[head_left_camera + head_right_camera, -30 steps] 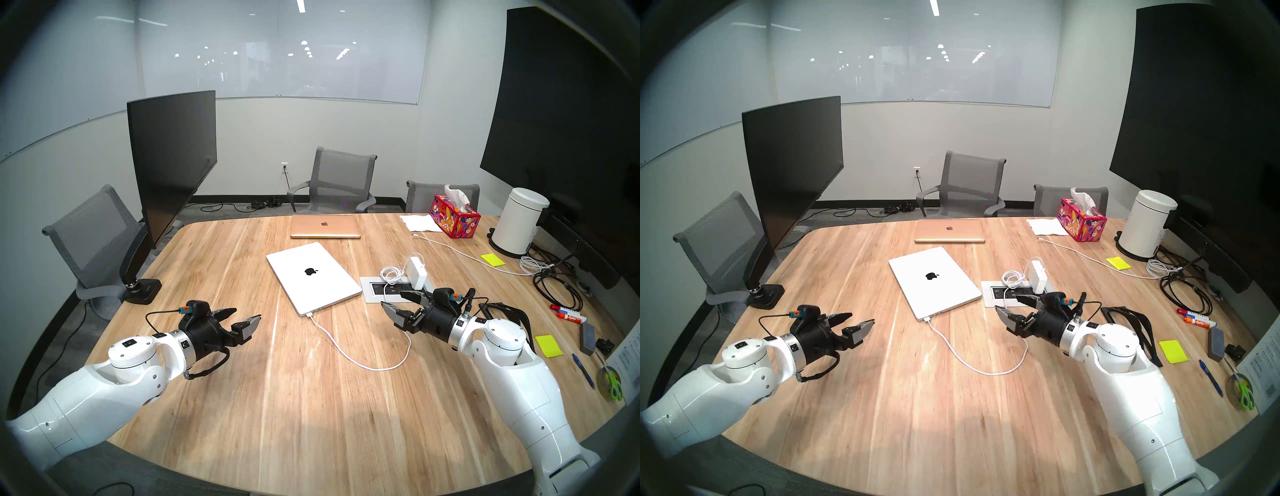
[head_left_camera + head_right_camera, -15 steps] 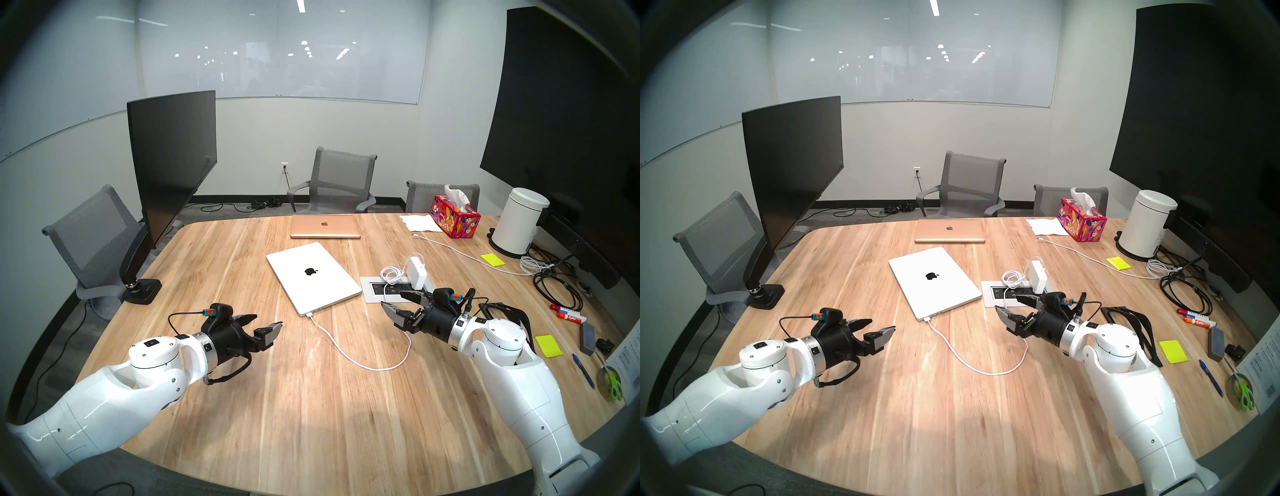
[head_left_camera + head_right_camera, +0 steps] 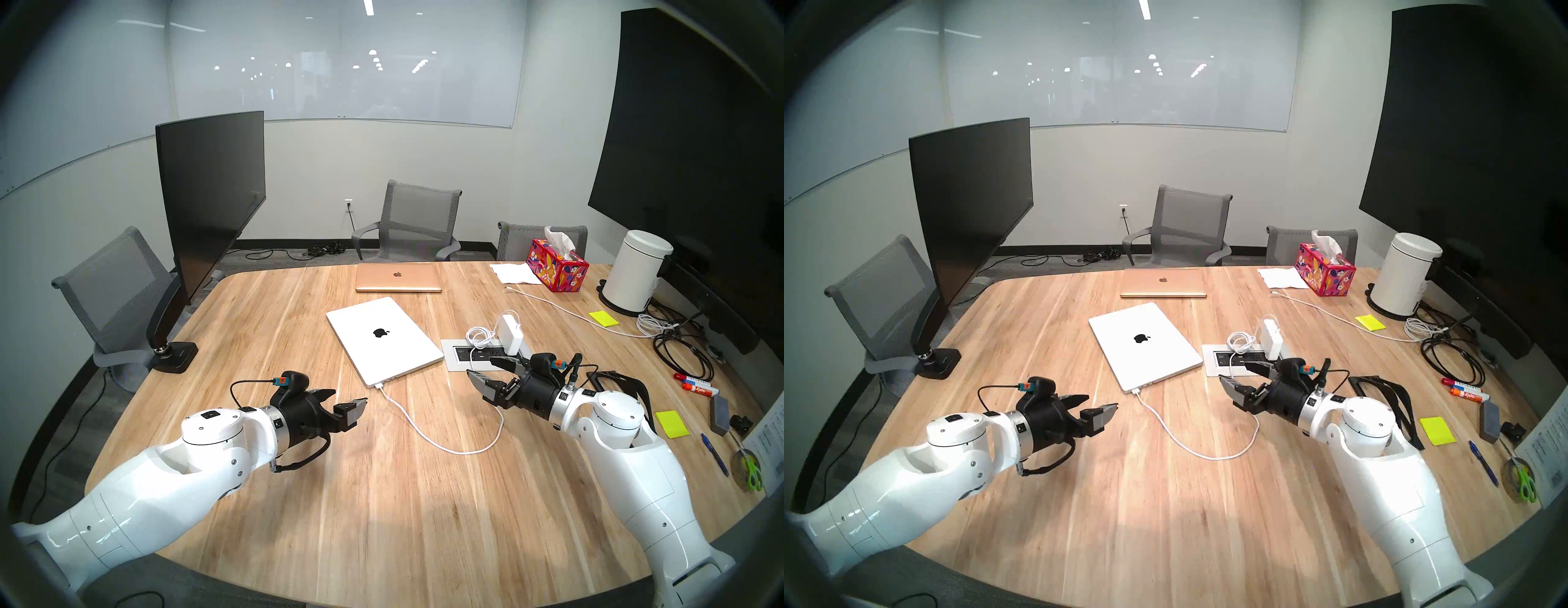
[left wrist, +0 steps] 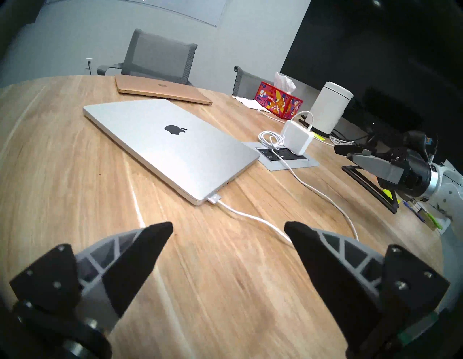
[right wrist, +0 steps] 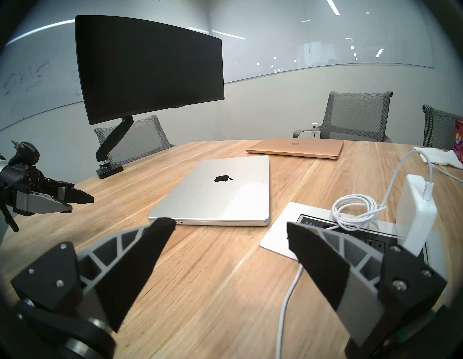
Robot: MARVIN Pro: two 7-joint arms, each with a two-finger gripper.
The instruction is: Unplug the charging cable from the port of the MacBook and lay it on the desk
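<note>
The silver MacBook (image 3: pixel 382 335) (image 4: pixel 162 140) (image 5: pixel 220 190) lies shut in the middle of the wooden desk (image 3: pixel 382 488). The white charging cable (image 3: pixel 428 437) (image 4: pixel 253 215) is plugged into its near corner; its plug (image 3: pixel 378 385) (image 4: pixel 214 199) sits in the port. The cord loops right to a white power brick (image 3: pixel 509 333) (image 5: pixel 418 215) standing in the outlet panel (image 3: pixel 456 356). My left gripper (image 3: pixel 345 399) (image 4: pixel 228 232) is open, empty, just left of the plug. My right gripper (image 3: pixel 483 367) (image 5: pixel 230 227) hangs open and empty over the panel's near edge.
A rose-gold laptop (image 3: pixel 398 277) lies behind the MacBook. A monitor on an arm (image 3: pixel 210 199) stands at the left edge. At right are a tissue box (image 3: pixel 556 265), white canister (image 3: pixel 634 271), another white cord (image 3: pixel 572 312), black cables (image 3: pixel 683 352), markers (image 3: pixel 698 386) and sticky notes (image 3: pixel 672 423).
My left arm has moved to the right across the desk, bringing its open gripper close to the plug. The right arm, the cable and the MacBook have not moved.
</note>
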